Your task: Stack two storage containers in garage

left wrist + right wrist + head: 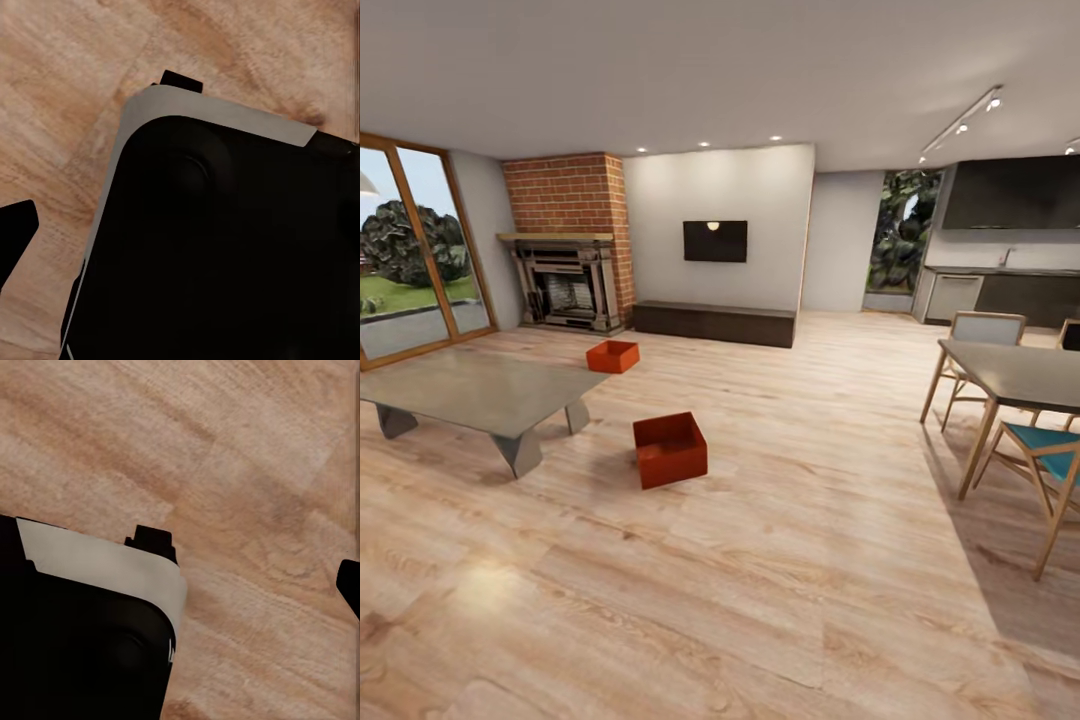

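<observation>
Two orange-red storage containers stand on the light wood-plank floor of the living room in the head view. The nearer container (670,448) is just past the grey table's corner, and the farther container (612,356) sits toward the brick fireplace (565,250). Both are open-topped and look empty. In the left wrist view a dark fingertip (16,232) juts in at the picture's edge above planks and my own dark base (225,247). In the right wrist view a dark fingertip (349,586) sits at the edge beside the base (82,637). Nothing is held. The garage is out of view.
A low grey table (470,390) stands left of the containers, with wood-framed glass doors (410,250) behind it. A dining table (1020,375) and chairs (1050,465) stand at the right. A dark bench (715,323) lines the far wall. Open plank floor lies between me and the containers.
</observation>
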Tool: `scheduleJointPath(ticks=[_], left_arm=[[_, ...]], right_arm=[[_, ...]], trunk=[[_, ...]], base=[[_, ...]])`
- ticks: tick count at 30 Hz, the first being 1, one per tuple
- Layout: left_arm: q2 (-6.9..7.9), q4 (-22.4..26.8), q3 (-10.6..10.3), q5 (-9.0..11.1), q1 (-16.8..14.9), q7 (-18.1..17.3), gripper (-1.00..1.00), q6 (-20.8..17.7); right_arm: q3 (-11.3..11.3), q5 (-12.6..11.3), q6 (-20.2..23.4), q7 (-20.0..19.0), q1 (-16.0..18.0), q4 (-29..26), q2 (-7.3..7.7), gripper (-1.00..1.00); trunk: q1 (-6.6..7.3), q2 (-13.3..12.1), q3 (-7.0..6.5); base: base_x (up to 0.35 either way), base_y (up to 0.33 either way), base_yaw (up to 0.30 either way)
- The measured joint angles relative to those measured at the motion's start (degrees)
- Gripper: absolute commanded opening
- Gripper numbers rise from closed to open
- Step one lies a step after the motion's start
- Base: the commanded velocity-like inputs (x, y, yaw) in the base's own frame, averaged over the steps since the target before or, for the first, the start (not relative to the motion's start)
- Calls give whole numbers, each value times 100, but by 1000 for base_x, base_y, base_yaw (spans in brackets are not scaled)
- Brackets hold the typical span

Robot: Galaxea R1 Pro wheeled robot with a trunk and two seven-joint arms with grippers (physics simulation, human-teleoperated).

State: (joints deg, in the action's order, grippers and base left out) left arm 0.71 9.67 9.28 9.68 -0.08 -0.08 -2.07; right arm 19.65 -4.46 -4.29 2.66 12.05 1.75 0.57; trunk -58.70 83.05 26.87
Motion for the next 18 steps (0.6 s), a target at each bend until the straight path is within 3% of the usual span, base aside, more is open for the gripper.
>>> scheduleJointPath(ticks=[18], left_arm=[[0,0,0,0,0,0,100,0]], right_arm=[[0,0,0,0,-2,0,-1,100]], trunk=[[0,0,0]], base=[[324,0,0]])
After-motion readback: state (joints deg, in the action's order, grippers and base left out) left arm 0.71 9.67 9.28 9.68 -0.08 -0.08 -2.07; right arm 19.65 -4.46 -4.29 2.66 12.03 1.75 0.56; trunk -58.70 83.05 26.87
